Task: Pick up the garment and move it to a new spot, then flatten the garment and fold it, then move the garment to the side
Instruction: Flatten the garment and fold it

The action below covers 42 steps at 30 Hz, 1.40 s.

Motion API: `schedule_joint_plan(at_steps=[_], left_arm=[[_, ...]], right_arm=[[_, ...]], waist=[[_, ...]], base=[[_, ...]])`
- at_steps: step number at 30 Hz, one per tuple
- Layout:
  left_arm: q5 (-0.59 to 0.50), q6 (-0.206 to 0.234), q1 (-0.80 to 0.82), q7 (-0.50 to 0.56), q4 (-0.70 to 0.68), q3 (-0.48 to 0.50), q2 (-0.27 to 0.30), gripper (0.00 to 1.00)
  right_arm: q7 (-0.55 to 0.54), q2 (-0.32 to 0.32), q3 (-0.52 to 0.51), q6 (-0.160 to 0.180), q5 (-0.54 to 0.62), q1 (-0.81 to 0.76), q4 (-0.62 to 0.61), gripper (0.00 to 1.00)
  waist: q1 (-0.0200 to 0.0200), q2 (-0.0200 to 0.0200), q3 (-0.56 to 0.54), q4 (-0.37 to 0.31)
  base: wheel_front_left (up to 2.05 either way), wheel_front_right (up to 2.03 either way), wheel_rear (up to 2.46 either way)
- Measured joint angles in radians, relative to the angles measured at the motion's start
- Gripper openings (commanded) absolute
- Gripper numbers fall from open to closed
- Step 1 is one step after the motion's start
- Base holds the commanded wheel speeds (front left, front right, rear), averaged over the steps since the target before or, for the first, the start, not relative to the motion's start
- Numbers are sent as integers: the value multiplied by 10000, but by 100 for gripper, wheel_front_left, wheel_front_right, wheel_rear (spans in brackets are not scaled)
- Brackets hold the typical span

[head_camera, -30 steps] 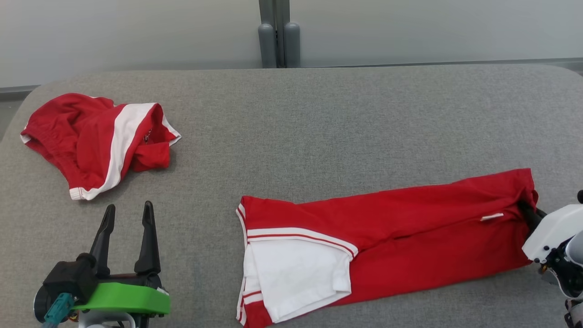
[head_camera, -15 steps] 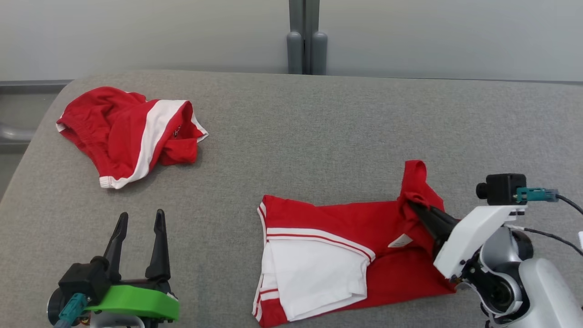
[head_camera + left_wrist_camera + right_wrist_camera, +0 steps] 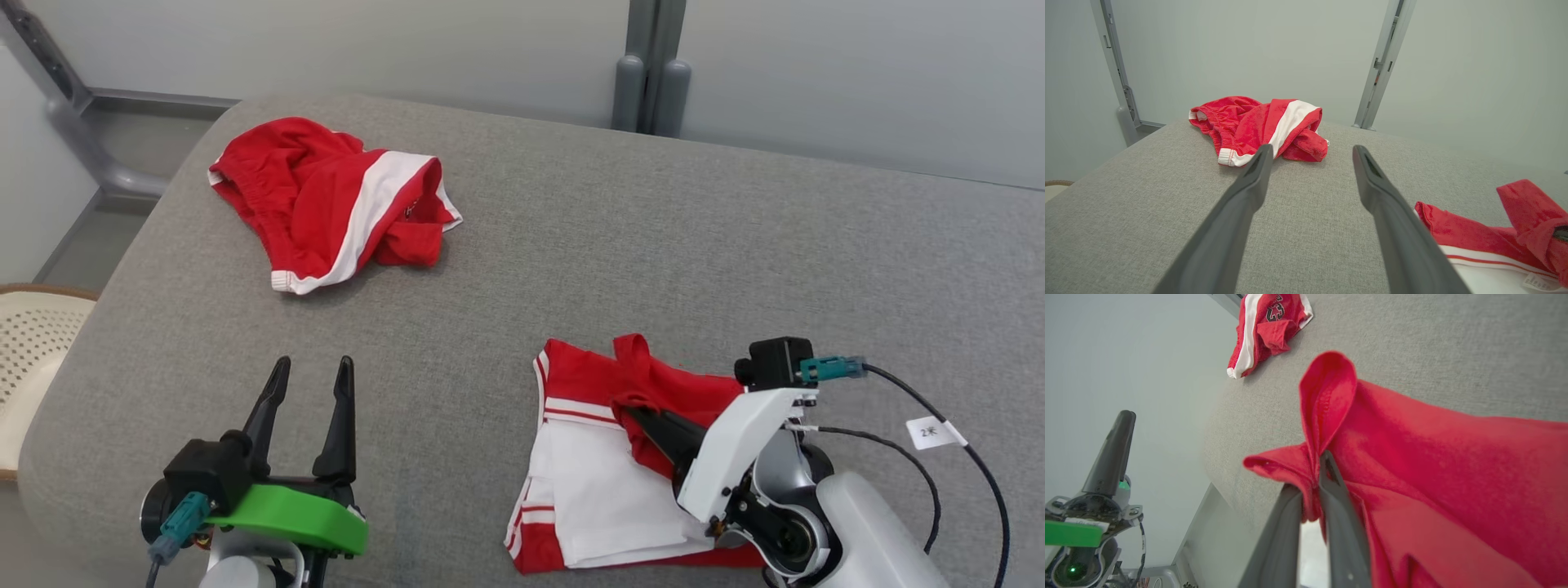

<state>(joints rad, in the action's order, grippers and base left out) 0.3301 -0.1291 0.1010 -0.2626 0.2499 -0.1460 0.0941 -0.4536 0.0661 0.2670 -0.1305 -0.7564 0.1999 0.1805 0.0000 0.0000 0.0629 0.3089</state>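
Two red and white pieces of clothing lie on the gray surface (image 3: 571,269). The shirt (image 3: 588,490) is near us, on the right side. It is folded up short. Its white part faces up at the near end, with red stripes along the edge.

Our right jaws are clamped together on a fold of the shirt's red cloth. The fold is pinched between the two dark fingers (image 3: 1337,514). A red loop of cloth stands up past their tips. The pinched part is lifted a little and sits over the middle of the shirt, just above the white part. The rest of the shirt lies on the surface.

Our left jaws are wide apart and hold nothing. They are at the near left, over bare gray surface, well apart from the shirt. Their tips point to the far side.

The red shorts (image 3: 326,196) have a white stripe. They lie in a crumpled heap at the far left, well apart from the shirt. In the right wrist view we see a dark number on them.

A gray post (image 3: 653,82) stands behind the far edge. A pale thing with little holes (image 3: 33,343) sits left of the surface. We cannot tell what it is.
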Motion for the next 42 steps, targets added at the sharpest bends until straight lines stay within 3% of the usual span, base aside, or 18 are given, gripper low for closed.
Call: schedule_joint_plan(at_steps=[14,16,17,21,30,37,42], left_arm=[[33,0,276,0,165,-138,-59,100],[33,0,283,0,201,-102,-52,100],[33,0,282,0,215,-90,-52,100],[33,0,257,0,242,67,-15,100],[-42,0,-60,0,79,510,107,100],[-174,0,-308,0,-297,926,98,100],[-268,0,-566,0,-556,1164,54,100]], right_arm=[[1392,-148,1770,0,-857,1213,2054,0],[1567,-140,1925,0,-913,1345,2205,83],[1626,-142,2023,0,-982,1383,2222,100],[2019,104,2272,0,-1087,1542,2010,100],[3482,1814,1925,2,-339,1585,219,100],[5365,2876,846,-4,1055,976,-571,100],[6688,2792,-692,-2,2736,32,167,100]], waist=[[0,0,552,444],[0,0,538,373],[0,0,524,327],[0,0,437,98],[0,0,149,-538],[1,0,-2,-1064],[0,0,-112,-1384]], base=[[0,0,0],[0,0,0],[0,0,0],[0,0,0],[0,0,0],[0,0,0],[0,0,0]])
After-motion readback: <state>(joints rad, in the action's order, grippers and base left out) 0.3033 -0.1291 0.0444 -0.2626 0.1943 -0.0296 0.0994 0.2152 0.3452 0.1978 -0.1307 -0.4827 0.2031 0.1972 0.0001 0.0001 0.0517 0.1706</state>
